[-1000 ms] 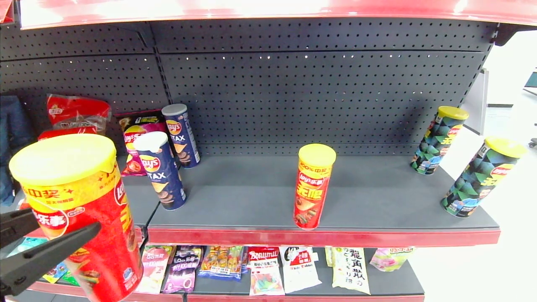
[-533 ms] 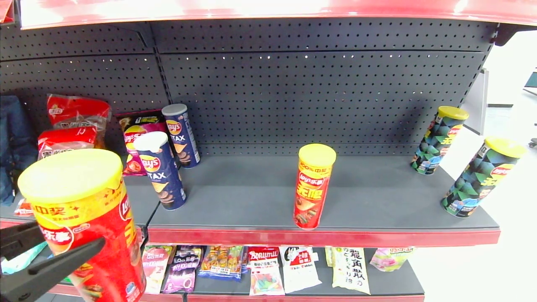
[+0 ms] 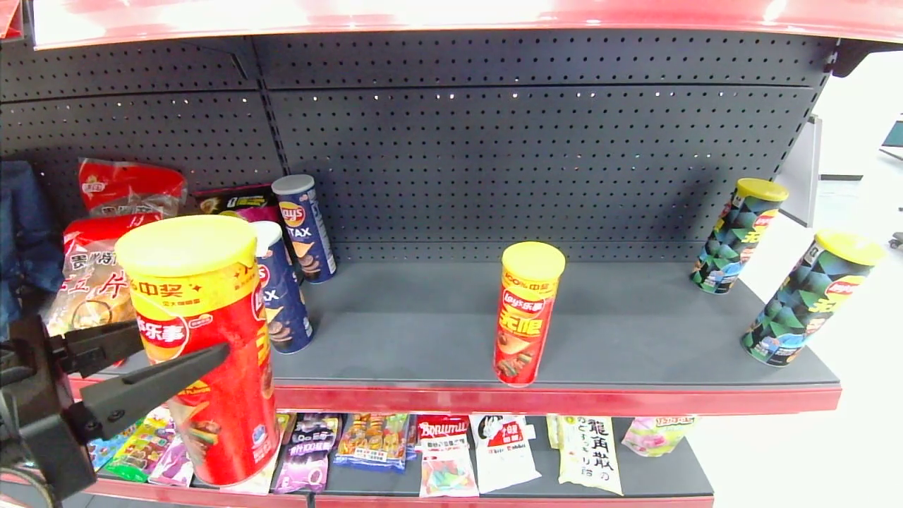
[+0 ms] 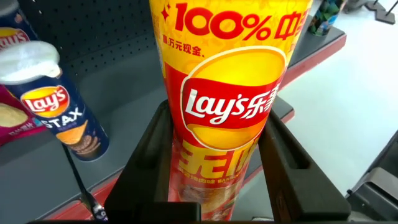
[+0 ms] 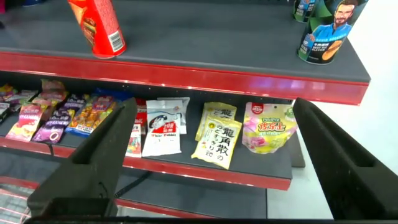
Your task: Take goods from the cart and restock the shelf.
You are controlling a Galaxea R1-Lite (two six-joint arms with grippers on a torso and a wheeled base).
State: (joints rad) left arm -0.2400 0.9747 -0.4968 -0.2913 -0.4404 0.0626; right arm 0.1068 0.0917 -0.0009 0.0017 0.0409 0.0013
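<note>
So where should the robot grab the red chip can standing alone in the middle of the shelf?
Probably around the middle of the lone red can, coming from the front, one finger on each side. It stands upright near the front edge of the shelf, with bare space either side and the wall behind.

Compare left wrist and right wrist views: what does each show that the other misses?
Left wrist only: the held red can between the left jaws, and a blue can with a white lid. Right wrist only: the open right jaws, a standing red can, snack packets on the lower shelf. Both: the grey shelf with its red front edge.
</note>
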